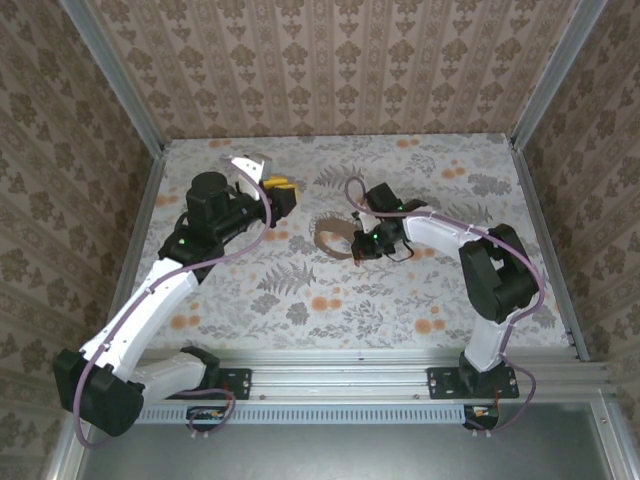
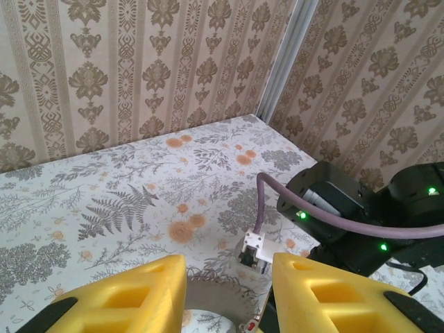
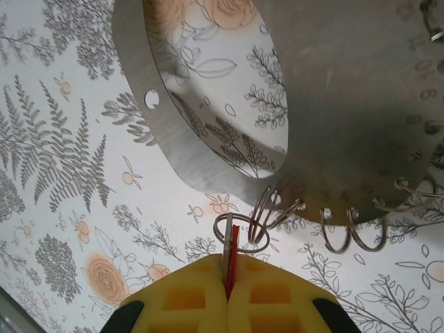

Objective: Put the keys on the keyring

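The right gripper (image 3: 229, 270) is closed, and its yellow pads pinch the key (image 3: 233, 248) by its red head. The slim tip of the key points straight out ahead of the fingertips. Just in front of this gripper stands the keyring (image 3: 347, 104), a wide grey metal band with small holes along its edge. Several small split rings (image 3: 354, 232) hang from these holes. The tip of the key overlaps one of these rings, the nearest to the pads, but I cannot tell if it passes through it.

The left gripper (image 2: 229, 297) is partly open and holds nothing; its yellow fingers (image 2: 132, 295) are apart. In the top view it (image 1: 283, 192) is near the keyring (image 1: 333, 238) but does not touch it, and the ring rests on the floral table (image 1: 300, 300) between the two grippers.
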### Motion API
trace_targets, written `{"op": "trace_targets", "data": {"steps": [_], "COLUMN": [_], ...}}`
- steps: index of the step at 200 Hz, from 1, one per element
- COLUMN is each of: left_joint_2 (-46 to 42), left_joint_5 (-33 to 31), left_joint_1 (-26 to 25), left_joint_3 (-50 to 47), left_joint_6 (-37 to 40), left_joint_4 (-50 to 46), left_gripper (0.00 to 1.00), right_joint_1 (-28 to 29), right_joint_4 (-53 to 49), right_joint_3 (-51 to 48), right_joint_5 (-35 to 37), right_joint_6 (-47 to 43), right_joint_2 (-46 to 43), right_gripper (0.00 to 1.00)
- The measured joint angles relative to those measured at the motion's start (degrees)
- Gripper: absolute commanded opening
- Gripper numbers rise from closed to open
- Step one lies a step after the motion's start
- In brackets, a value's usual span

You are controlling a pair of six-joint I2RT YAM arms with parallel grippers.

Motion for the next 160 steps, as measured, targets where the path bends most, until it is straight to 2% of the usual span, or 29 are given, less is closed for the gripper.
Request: {"op": "trace_targets", "data": {"steps": [85, 122, 127, 143, 160], "left_joint_2": [1.7, 1.7, 1.7, 1.7, 1.7], "left_joint_5": [0.4, 0.7, 0.8, 1.1, 1.3], "left_joint_1": [0.0, 0.0, 0.0, 0.0, 0.0], "left_joint_3": [0.5, 1.4, 1.6, 2.2, 2.9], "left_joint_6": [-1.1, -1.1, -1.1, -1.1, -1.2], "left_joint_4": [-1.4, -2.6, -2.8, -3.2, -3.5], "left_gripper": [0.40, 0.44, 0.45, 0.48, 0.57], "right_joint_1": [2.1, 3.2, 3.3, 3.5, 3.5], "right_joint_4": [5.7, 7.1, 7.1, 7.1, 6.6], "right_joint_3": [-8.8, -12.2, -12.7, -14.5, -16.3], "right_joint_5": [-3.0, -4.5, -4.7, -4.9, -5.0], "right_joint_6": [3.8, 5.0, 5.6, 5.8, 6.5], "right_joint_2": [-1.9, -4.7, -5.4, -8.9, -14.4], "right_gripper": [0.00, 0.36, 0.45, 0.65, 0.88]}}
